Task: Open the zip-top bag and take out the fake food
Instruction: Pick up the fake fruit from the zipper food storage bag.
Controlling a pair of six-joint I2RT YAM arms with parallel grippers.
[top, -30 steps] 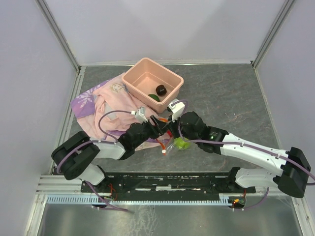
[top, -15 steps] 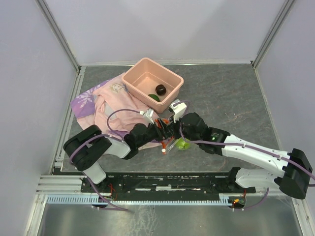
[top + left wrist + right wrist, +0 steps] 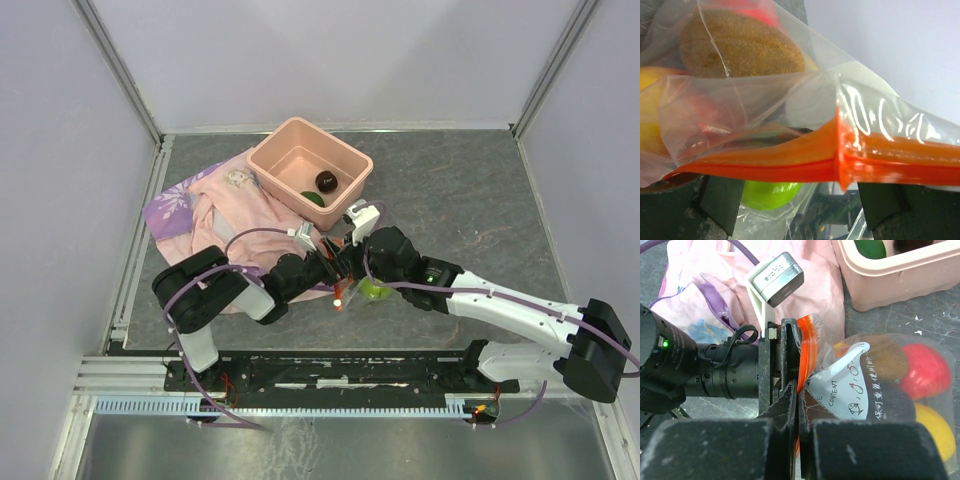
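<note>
Tabletop (image 3: 470, 190): tub (image 3: 295, 165) at rear centre, two fake food (image 3: 326, 182) pieces inside. Cloth (image 3: 215, 215) left of tub, touching it. Zip-top bag (image 3: 368, 292) before tub, beside cloth's right edge; more fake food within.

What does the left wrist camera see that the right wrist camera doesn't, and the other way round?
Only the left wrist view shows a light green fruit, low between the open fingers of the left pincer. Only the right wrist view shows the right pincer shut on the edge of the zip-top bag, that bag's white printed label, the salmon-pink tub and the pink-and-purple cloth. Both show the clear bag, its orange zip strip and a brown fruit inside.
</note>
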